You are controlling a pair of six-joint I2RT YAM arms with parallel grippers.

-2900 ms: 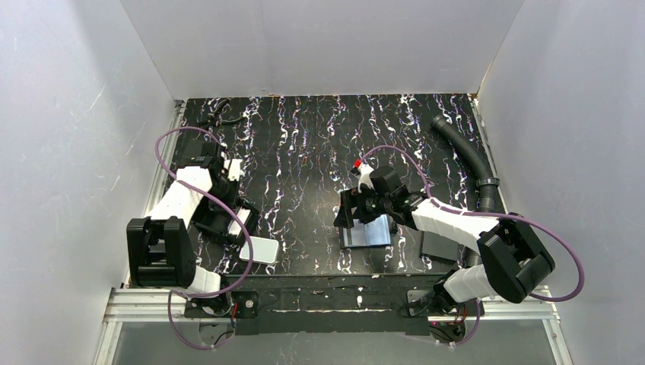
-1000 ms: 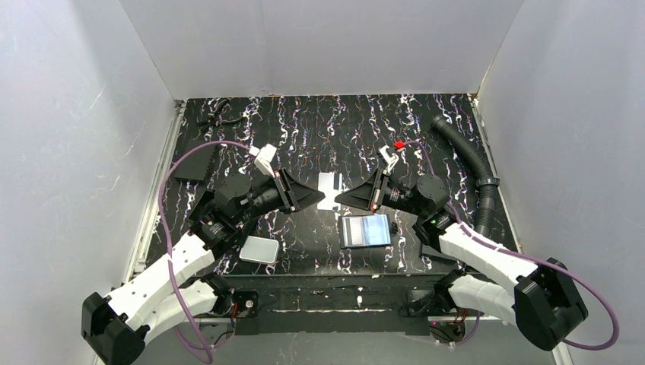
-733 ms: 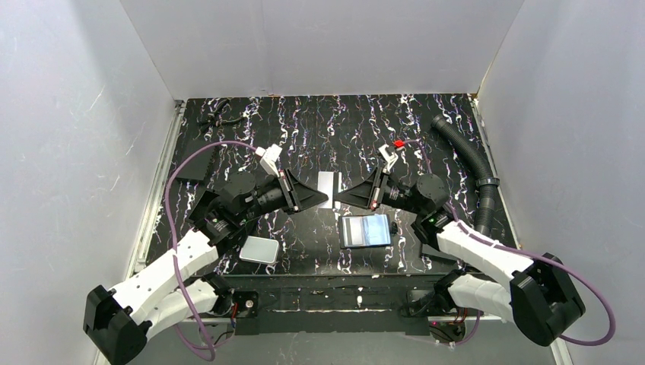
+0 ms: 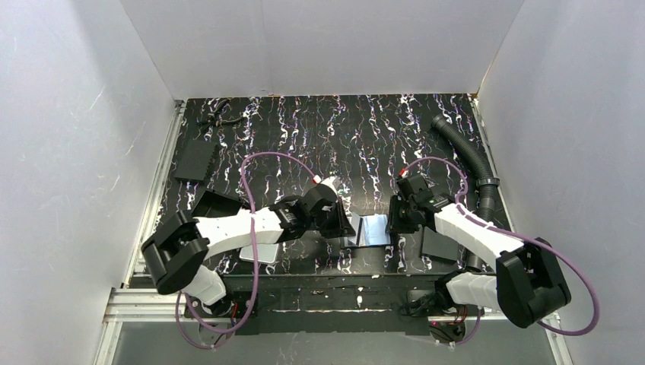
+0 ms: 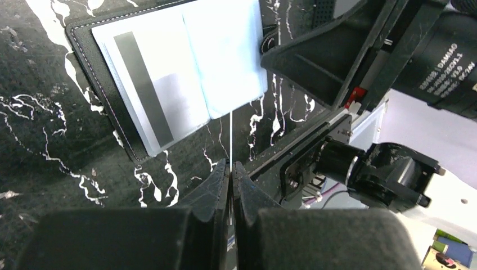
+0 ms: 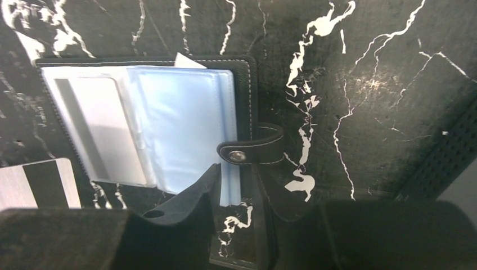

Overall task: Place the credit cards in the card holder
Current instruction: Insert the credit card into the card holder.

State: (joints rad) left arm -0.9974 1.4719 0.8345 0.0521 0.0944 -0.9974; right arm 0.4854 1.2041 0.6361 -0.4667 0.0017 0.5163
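While the left gripper (image 5: 231,169) is pressed fully closed on a thin, light silver credit card (image 5: 231,135), that card stands on edge between the black fingers and shows in the left wrist view only as a fine pale line. Its far end points at the near edge of the small black folding card holder (image 6: 250,90). The holder lies opened flat on the black, white-veined marble-pattern table (image 4: 304,144), between the two grippers and towards the near edge. Its bluish clear plastic pockets (image 6: 180,124) face up, and a second pale card with a dark stripe (image 5: 152,90) sits inside the left-hand pocket. The right gripper (image 4: 397,217) hangs just over the holder's other side with its jaws part way apart. One fingertip (image 6: 209,175) rests at the edge of the clear pockets beside the black snap tab (image 6: 250,151), and I see nothing pinched between the fingers. A silver card with a dark stripe (image 6: 34,183) peeks in at the holder's corner in the right wrist view; whether it is the held one I cannot tell. Further out, a white rounded slab (image 4: 266,252) lies partly under the left arm. One flat black plate (image 4: 196,160) lies far left and another (image 4: 439,243) lies by the right arm. A ribbed black hose (image 4: 464,156) runs along the right edge.
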